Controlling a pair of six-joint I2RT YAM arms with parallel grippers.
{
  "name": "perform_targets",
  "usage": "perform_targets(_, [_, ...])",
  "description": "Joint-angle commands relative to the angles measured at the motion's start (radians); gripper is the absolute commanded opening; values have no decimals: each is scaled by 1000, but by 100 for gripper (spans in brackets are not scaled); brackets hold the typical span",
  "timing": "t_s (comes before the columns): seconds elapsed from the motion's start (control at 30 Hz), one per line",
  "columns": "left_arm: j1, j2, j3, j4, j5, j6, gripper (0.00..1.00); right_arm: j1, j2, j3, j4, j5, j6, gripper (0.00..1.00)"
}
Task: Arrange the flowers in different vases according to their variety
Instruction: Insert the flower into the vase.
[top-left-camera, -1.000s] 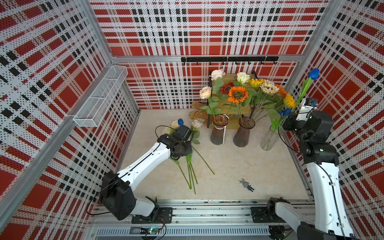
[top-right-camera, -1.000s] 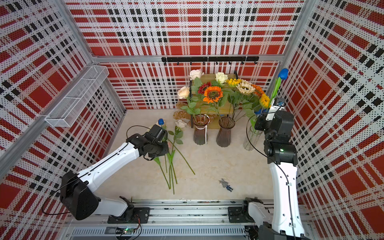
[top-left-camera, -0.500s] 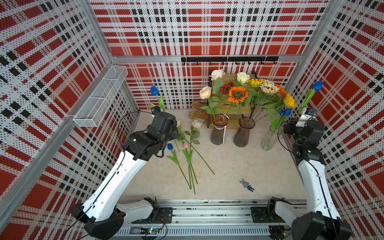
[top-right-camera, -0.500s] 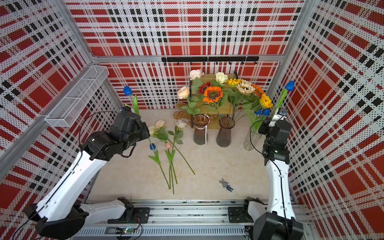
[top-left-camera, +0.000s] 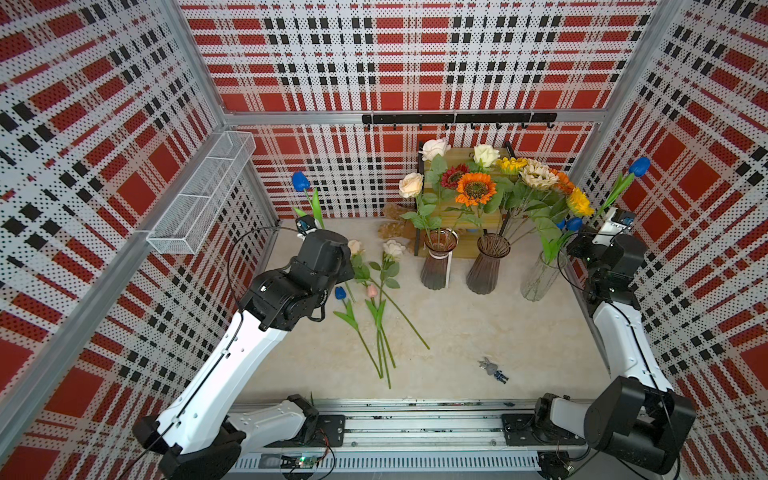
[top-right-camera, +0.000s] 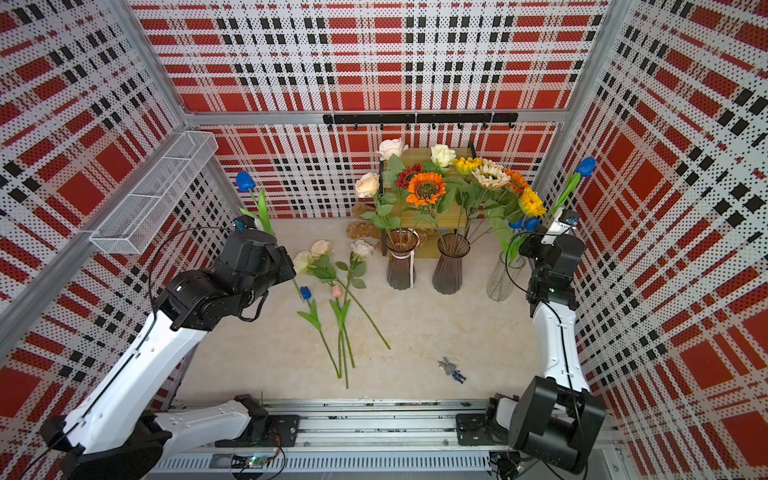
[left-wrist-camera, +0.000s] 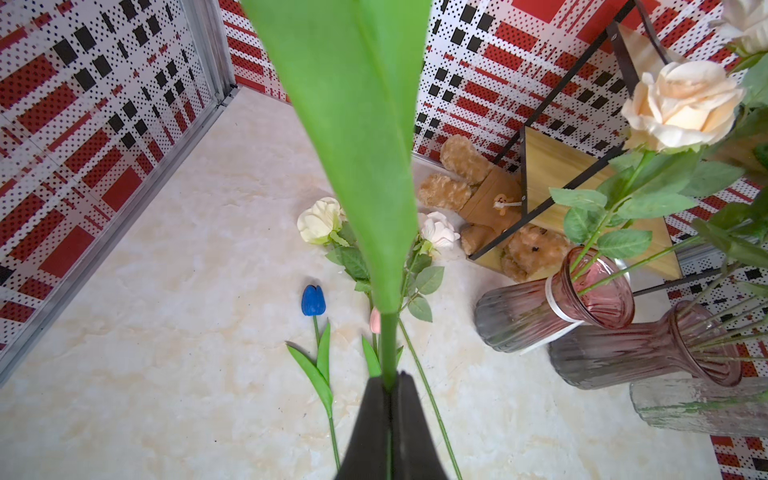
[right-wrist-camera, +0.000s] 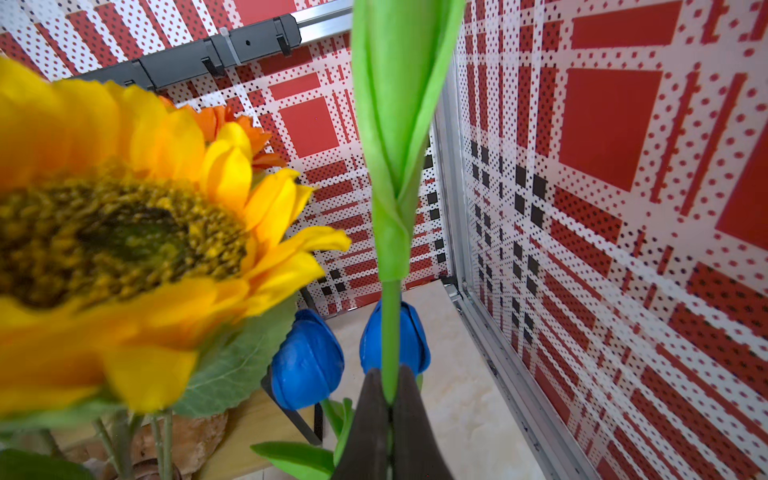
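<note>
Red, black and white plaid panels wall in a pale marbled table (top-left-camera: 478, 332). Our right gripper (right-wrist-camera: 390, 390) is clamped on the stem of a blue tulip (top-left-camera: 639, 165), held upright just beside the clear vase (top-left-camera: 540, 276). Our left gripper (left-wrist-camera: 390, 386) is pinched tight on a second blue tulip (top-left-camera: 300, 181), raised near the left wall and well apart from the vases.

We judge the step in hand to be setting the right-hand tulip into the clear vase. To do it well, we bring the foot of the stem over the mouth and keep it upright. We then lower it past the yellow sunflower (right-wrist-camera: 104, 232) without snagging the leaf, and let go only once the stem stands inside the glass. The left arm should wait its turn.

We count three vases: the banded brown vase (top-left-camera: 436, 266), the plain brown vase (top-left-camera: 486, 266) and the clear one. Blue tulips come to five: two held, two standing tulips (right-wrist-camera: 307, 357) in the clear vase, and one lying tulip (top-left-camera: 340, 293). One pink tulip (top-left-camera: 372, 290) lies beside it. Roses come to six: three standing roses (top-left-camera: 410, 185) and three lying roses (top-right-camera: 321, 247). Six sunflowers stand at the back.
</note>
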Motion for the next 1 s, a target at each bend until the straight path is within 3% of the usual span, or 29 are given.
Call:
perform_targets(0.0, [-10, -4, -11, 24, -13, -4, 0, -11, 23, 12, 80, -35, 38, 0])
perform_targets(0.4, [-35, -1, -39, 46, 0, -15, 0, -9, 94, -37, 66, -44, 29, 0])
perform_targets(0.43, [-36, 1, -39, 48, 0, -16, 0, -9, 91, -45, 51, -42, 26, 4])
perform_targets(0.57, [-38, 11, -39, 57, 5, -12, 0, 0, 79, -57, -33, -16, 8, 60])
perform_targets(0.63, [-41, 21, -30, 59, 13, -7, 0, 24, 43, -59, -85, 36, -3, 78])
perform_targets(0.87, [-50, 50, -3, 60, 18, 5, 0, 57, -42, 64, -476, 171, 56, 100])
perform_targets(0.97, [-50, 60, 2, 60, 25, 16, 0, 57, -39, 137, -663, 181, 77, 100])
